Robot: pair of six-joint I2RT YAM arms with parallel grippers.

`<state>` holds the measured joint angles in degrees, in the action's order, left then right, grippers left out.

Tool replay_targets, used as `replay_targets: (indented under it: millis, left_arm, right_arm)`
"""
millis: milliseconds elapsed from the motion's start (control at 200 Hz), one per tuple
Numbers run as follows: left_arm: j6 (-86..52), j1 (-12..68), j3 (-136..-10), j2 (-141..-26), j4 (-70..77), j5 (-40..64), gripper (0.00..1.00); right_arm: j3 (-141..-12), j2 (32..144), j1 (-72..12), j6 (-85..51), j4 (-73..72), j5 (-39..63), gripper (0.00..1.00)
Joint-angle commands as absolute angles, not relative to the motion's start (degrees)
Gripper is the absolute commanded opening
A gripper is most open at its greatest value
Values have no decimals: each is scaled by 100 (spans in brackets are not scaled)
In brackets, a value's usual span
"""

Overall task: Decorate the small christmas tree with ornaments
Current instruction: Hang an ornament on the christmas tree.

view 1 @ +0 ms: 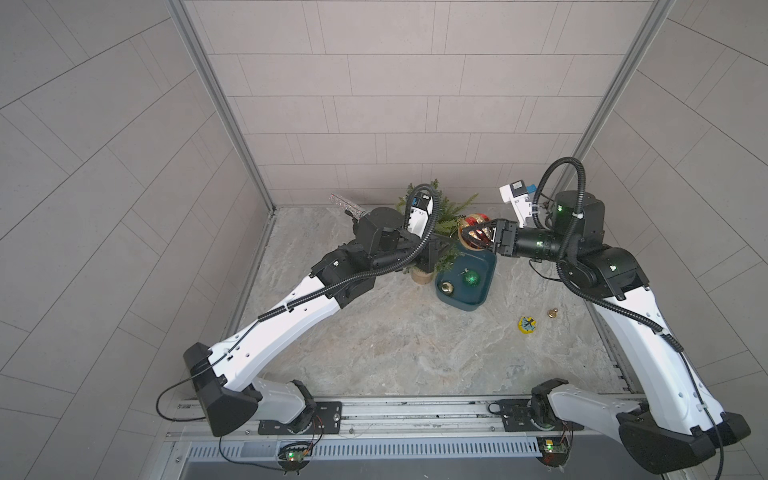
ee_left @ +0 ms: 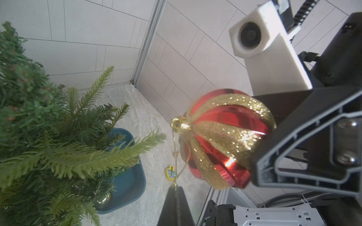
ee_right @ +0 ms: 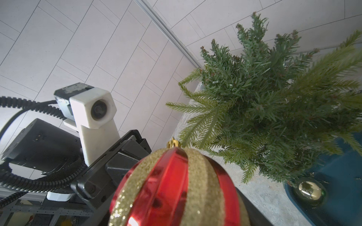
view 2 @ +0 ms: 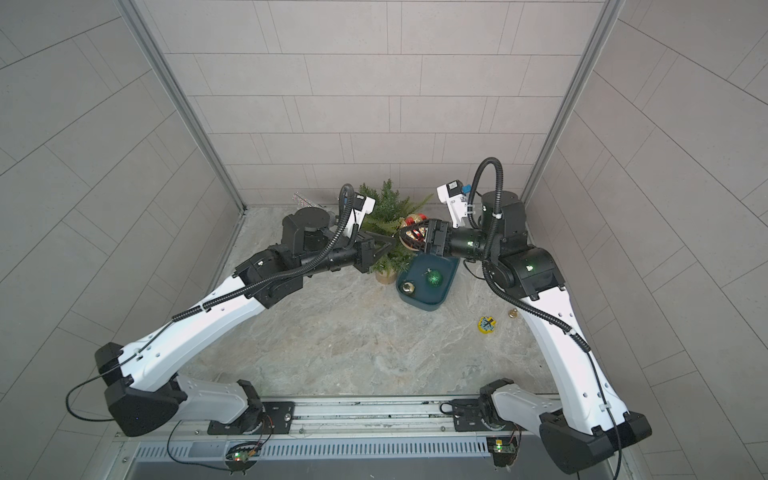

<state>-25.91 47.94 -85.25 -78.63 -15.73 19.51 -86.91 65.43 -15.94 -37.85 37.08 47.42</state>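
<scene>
The small christmas tree (view 1: 446,210) stands in its tan pot (view 1: 422,276) at the back of the table. Just right of its branches, my right gripper (view 1: 478,237) is shut on the red-and-gold striped ornament (view 1: 476,222), also seen large in the wrist views (ee_left: 225,137) (ee_right: 176,187). From its gold cap (ee_left: 180,125) a thin gold string (ee_left: 175,156) runs to my left gripper (ee_left: 175,190), which is shut on it. The green glitter ornament (view 1: 471,277) and the gold ornament (view 1: 447,287) lie in the dark teal tray (view 1: 465,307).
A sparkly silver microphone (view 1: 345,203) stands behind my left arm at the back left. A flat yellow disc (view 1: 527,325) and a tiny gold bell (view 1: 552,313) lie on the table right of the tray. Tiled walls close in on three sides.
</scene>
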Motion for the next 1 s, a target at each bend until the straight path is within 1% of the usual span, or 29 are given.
replay_targets:
  millis: [0,400,996]
  left_arm:
    - [-2540,4746,-8754,-7914,-1604,2011,0]
    - [-2496,4689,-8888,-7978,-1617,1891,0]
    - [-2474,4520,-9087,-8199,-1705,1973,0]
  right_arm:
    - [-8657,6399,-1564,-3790,3569,4800,67]
    - [-8677,6459,-1496,-3728,3621,4729,68]
    - [-8798,6714,-1494,-3735,3551,4728,67]
